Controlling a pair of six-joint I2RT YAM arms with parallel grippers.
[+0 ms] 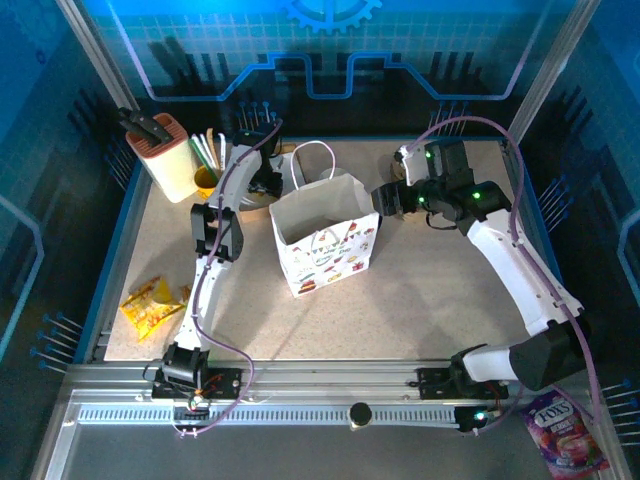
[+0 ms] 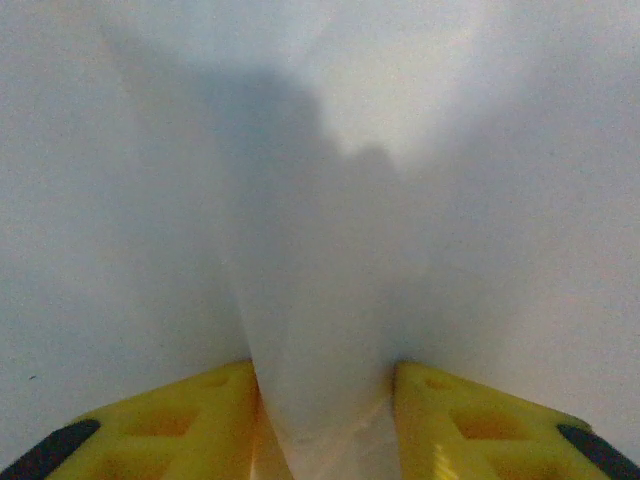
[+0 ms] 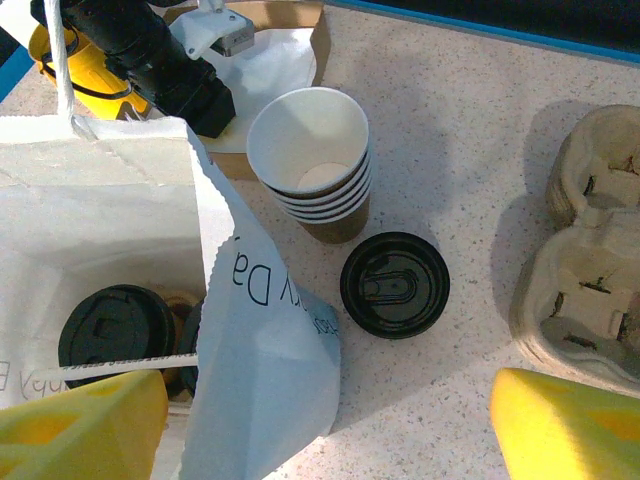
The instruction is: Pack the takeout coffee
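Two takeout coffee cups with black lids [image 3: 115,325] stand inside the white printed paper bag [image 1: 325,240], seen from above in the right wrist view. A stack of lidless tan cups [image 3: 310,160] and a loose black lid [image 3: 395,285] sit on the table beside the bag. My right gripper [image 3: 330,430] is open above the bag's right edge, with the bag's folded side flap [image 3: 265,370] between its yellow fingers and touching neither. My left gripper [image 2: 325,400] is behind the bag, partly open around a fold of white paper [image 2: 320,330] in a brown cardboard box [image 3: 300,30].
Beige pulp cup carriers [image 3: 590,260] lie to the right of the loose lid. A knife block [image 1: 158,150] and a yellow cup of straws [image 1: 207,175] stand at the back left. A yellow snack packet [image 1: 152,300] lies at the left edge. A purple packet [image 1: 565,430] lies off the table, front right.
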